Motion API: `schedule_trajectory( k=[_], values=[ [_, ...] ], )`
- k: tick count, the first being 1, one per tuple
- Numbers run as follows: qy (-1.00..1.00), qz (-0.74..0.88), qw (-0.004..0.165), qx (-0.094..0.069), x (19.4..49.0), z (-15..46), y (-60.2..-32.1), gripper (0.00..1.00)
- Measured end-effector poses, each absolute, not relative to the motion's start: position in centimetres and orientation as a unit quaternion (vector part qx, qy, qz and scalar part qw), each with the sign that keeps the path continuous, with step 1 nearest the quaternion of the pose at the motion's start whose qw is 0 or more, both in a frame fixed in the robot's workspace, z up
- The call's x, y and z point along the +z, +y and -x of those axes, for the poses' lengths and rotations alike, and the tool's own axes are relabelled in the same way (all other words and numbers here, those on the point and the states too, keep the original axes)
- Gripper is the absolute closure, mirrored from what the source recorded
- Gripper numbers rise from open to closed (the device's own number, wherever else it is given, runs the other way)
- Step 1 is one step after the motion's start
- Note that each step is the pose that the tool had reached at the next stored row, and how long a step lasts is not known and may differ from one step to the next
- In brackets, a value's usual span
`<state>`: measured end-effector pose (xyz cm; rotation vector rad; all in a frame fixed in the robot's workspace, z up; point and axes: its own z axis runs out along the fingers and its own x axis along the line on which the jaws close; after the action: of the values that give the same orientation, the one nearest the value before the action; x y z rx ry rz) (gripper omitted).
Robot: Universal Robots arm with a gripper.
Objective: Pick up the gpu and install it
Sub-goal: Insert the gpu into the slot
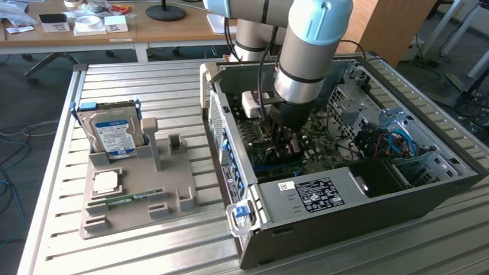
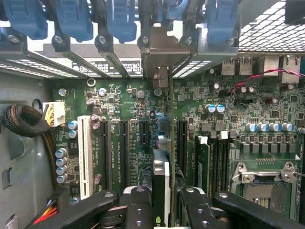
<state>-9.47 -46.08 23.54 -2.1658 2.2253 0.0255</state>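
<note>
I see the gpu [image 2: 161,183] edge-on in the wrist view, a thin card standing upright over the green motherboard [image 2: 128,100]. Its pale metal bracket [image 2: 158,50] reaches the rear slot openings of the case. My gripper [image 2: 162,202] is shut on the card, one black finger [image 2: 136,205] on each side. The card lines up with the row of black expansion slots [image 2: 123,152]; whether it sits in one I cannot tell. In the exterior view my gripper [image 1: 284,143] is down inside the open computer case [image 1: 321,197], and the arm hides most of the card.
Blue slot latches [image 2: 76,19] line the case's rear wall. A white slot [image 2: 85,157], memory sticks [image 2: 202,162] and the processor socket [image 2: 267,186] flank the card. On the exterior view's left, a grey fixture [image 1: 137,197] holds a hard drive [image 1: 113,134], a chip [image 1: 105,181] and a memory stick [image 1: 126,199].
</note>
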Motion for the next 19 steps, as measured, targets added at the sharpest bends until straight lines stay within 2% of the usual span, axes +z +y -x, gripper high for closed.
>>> schedule_trajectory(
  k=[19],
  values=[
    [0.716,0.697,0.018,0.01,23.51,9.49,-46.06,0.73]
  ],
)
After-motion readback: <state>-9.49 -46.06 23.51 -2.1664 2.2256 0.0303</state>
